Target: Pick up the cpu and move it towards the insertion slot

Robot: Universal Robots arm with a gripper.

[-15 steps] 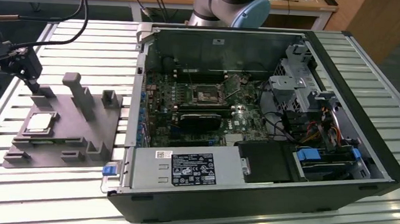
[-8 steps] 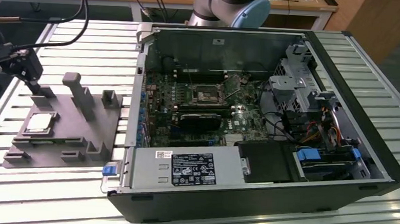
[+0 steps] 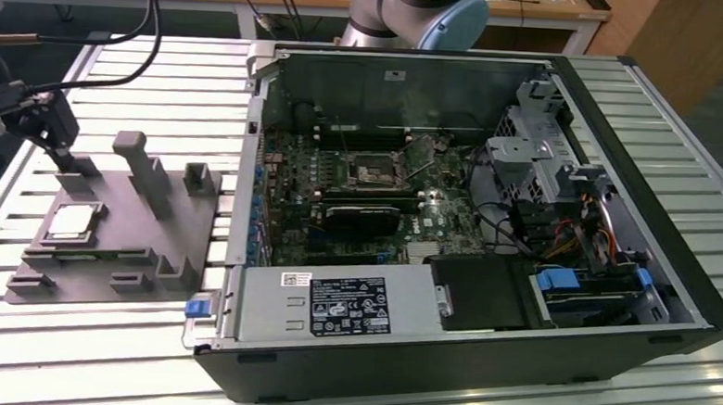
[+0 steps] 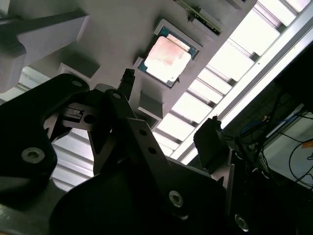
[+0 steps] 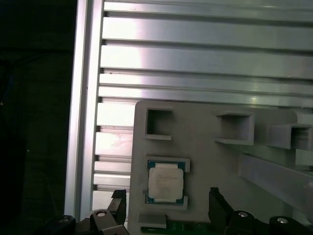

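We find the gripper [image 3: 55, 143] empty, its jaws set wide, over the grey fixture [image 3: 124, 246] at the exterior view's left end of the slatted aluminium table [image 3: 157, 76]. In the first wrist view the two fingers [image 5: 215, 203] stand well apart with nothing between them.

The cpu [image 3: 74, 222] lies flat, metal lid up, in a square recess of the fixture. It is neither gripped nor lifted. In the first wrist view the cpu [image 5: 166, 181] sits just ahead of the gap between the fingers and roughly centred on it. Its edges run about square to the line joining the fingers. Being square, the chip has no long axis to account for. The governing relation is the alignment of the fingers to a pair of opposite edges, and we judge it close. In the second wrist view the cpu [image 4: 167, 58] appears beyond the fingertips and apart from them. In the exterior view the gripper looks to be over the far part of the fixture, with the chip below it and toward the near side. The fingertips are well above the chip.

The insertion slot [image 3: 372, 173] is on the motherboard [image 3: 288, 231] inside the open computer case [image 3: 452, 374], well apart from the fixture toward the exterior view's right. The pick-up is not yet made.
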